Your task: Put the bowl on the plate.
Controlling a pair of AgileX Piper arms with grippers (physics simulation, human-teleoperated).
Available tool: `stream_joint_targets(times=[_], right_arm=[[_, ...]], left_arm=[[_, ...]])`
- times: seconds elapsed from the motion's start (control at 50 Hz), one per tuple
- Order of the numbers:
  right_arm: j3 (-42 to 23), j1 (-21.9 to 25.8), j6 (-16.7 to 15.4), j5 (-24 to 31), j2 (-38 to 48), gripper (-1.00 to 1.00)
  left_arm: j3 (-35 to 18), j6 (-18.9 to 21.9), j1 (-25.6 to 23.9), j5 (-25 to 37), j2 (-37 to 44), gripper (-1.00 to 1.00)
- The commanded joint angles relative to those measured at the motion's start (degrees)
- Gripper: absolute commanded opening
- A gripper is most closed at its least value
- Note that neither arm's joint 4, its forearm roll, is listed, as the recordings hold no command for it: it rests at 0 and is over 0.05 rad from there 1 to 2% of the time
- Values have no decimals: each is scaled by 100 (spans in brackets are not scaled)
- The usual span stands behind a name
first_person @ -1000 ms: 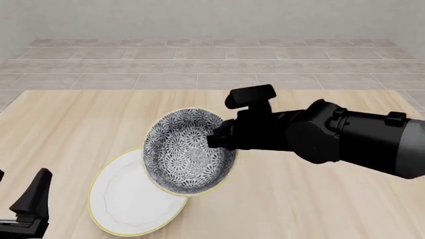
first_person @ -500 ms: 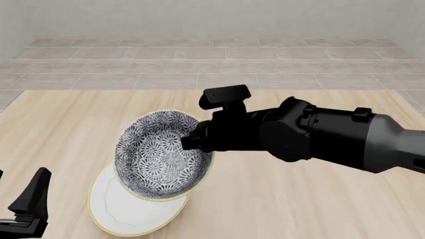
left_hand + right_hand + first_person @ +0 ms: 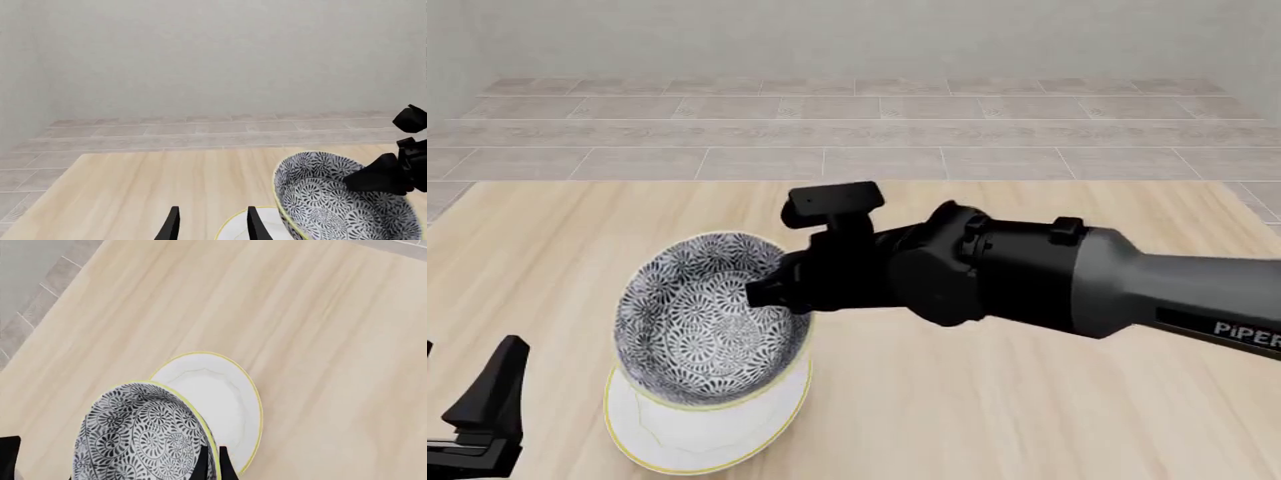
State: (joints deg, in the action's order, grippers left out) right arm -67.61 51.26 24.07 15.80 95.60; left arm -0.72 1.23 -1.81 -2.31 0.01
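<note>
The bowl (image 3: 701,320), patterned in dark grey and white with a thin yellow rim, hangs tilted over the white plate (image 3: 694,438) at the table's near left. My right gripper (image 3: 771,292) is shut on the bowl's right rim; in the right wrist view its fingers pinch that rim (image 3: 212,460), with the bowl (image 3: 140,440) partly covering the plate (image 3: 223,395). Whether bowl and plate touch cannot be told. My left gripper (image 3: 212,226) stands open and empty near the table's front left corner, close to the plate (image 3: 267,223) and bowl (image 3: 333,200).
The wooden table (image 3: 988,420) ends at a tiled floor (image 3: 854,130) and a pale wall behind. The right arm (image 3: 1068,285) stretches across the table from the right. One of the left fingers (image 3: 501,385) shows at the bottom left corner.
My right gripper has carried the bowl leftward and nearer, from over the plate's right part to over most of it. The left arm has stayed still.
</note>
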Motion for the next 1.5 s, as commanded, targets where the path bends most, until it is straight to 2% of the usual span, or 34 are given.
stream_joint_targets(times=[0.02, 0.46, 0.86, 1.5], right_arm=[[-263, 25, 140, -81, 361, -100], [-511, -84, 319, -214, 823, -100], [-650, -224, 344, -333, 1247, -100], [-400, 19, 949, -854, 1704, -100]], left_arm=[[-35, -6, -8, 31, 0, 100], [-24, -8, -24, 24, 0, 100], [-17, 0, -17, -18, 0, 100], [3, 41, -41, -83, 0, 100]])
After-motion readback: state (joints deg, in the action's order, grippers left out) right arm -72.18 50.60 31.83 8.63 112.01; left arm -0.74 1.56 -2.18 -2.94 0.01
